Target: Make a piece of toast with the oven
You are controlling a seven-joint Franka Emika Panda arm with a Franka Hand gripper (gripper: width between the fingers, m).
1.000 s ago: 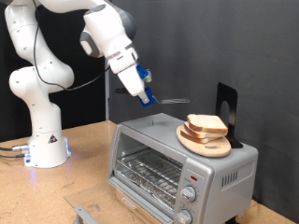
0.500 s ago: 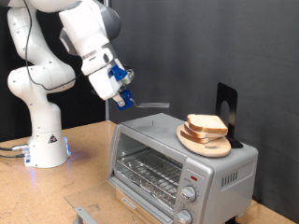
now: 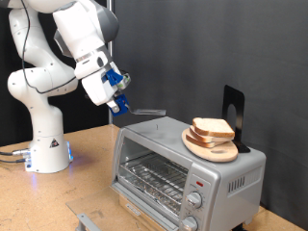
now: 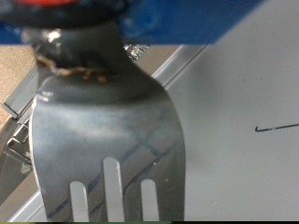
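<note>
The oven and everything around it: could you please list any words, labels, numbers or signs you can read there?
None can be read.
The oven: a red mark by its knobs, too small to make out any text.
The spatula on the gripper: no writing.
The pieces of toast: none.

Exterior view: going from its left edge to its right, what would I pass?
White robot arm base → blue gripper holding a grey metal slotted spatula → silver-grey toaster oven → pale bread slices on the round wooden plate → black upright stand.
</note>
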